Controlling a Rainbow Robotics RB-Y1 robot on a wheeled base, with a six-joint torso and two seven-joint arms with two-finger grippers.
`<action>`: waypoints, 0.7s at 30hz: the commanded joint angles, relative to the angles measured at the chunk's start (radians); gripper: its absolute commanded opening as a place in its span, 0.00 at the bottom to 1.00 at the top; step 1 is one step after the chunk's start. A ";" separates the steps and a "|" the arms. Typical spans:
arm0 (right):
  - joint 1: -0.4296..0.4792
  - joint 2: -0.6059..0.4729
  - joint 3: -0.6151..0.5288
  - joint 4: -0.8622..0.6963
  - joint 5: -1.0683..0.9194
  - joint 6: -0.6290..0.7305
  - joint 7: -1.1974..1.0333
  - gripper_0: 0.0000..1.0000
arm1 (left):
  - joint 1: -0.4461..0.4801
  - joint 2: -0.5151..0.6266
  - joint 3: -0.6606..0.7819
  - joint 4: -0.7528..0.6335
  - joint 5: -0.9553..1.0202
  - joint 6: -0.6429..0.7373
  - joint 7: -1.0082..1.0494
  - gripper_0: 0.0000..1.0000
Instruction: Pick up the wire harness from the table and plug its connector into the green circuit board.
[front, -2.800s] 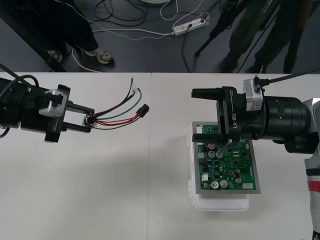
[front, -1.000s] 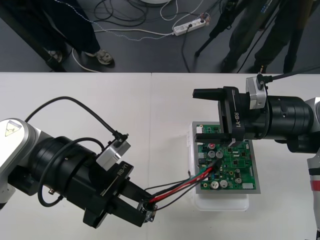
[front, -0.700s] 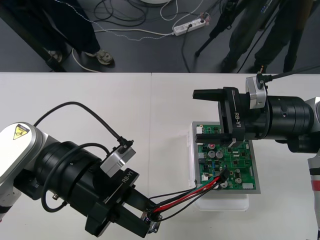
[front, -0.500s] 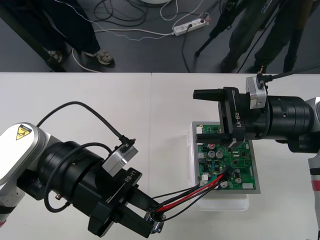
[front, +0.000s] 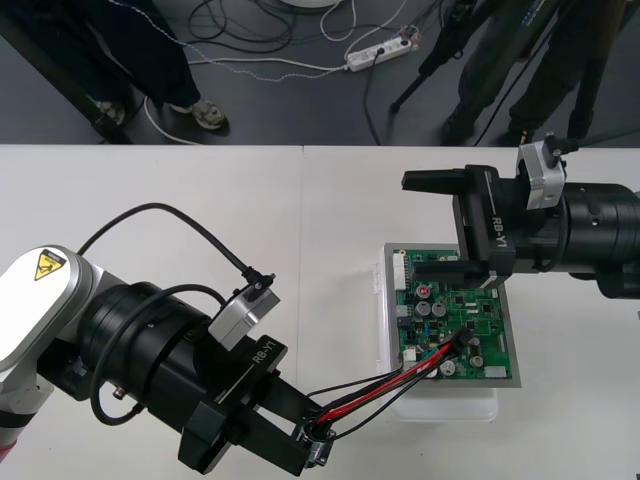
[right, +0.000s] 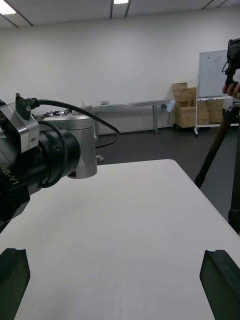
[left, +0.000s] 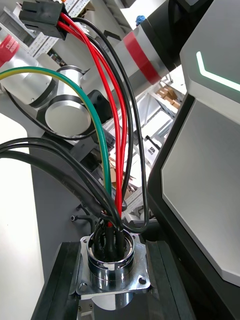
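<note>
One half looks done: the left tool (front: 310, 445), clenched at the near side on the round socket (left: 111, 260) of the wire harness (front: 390, 380), holds its black plug (front: 462, 338) over the green circuit board (front: 492, 330), insertion apparently remaining, with the right tool (front: 410, 224) released at the board's far edge.

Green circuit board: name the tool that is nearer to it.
Right. The right tool hangs open at the green circuit board's far edge, one finger over it. The left tool is off the board's near left corner, shut on the harness socket.
</note>
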 joint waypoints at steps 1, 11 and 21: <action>-0.036 -0.080 -0.007 -0.009 -0.048 -0.005 -0.071 1.00 | 0.024 -0.018 -0.021 -0.030 0.022 -0.033 0.065 0.00; -0.091 -0.157 -0.032 0.121 -0.164 -0.005 -0.100 1.00 | 0.024 -0.015 -0.023 -0.028 0.039 -0.033 0.073 0.00; -0.094 -0.200 -0.032 0.177 -0.263 -0.005 -0.132 1.00 | 0.026 -0.014 -0.021 -0.028 0.052 -0.033 0.078 0.00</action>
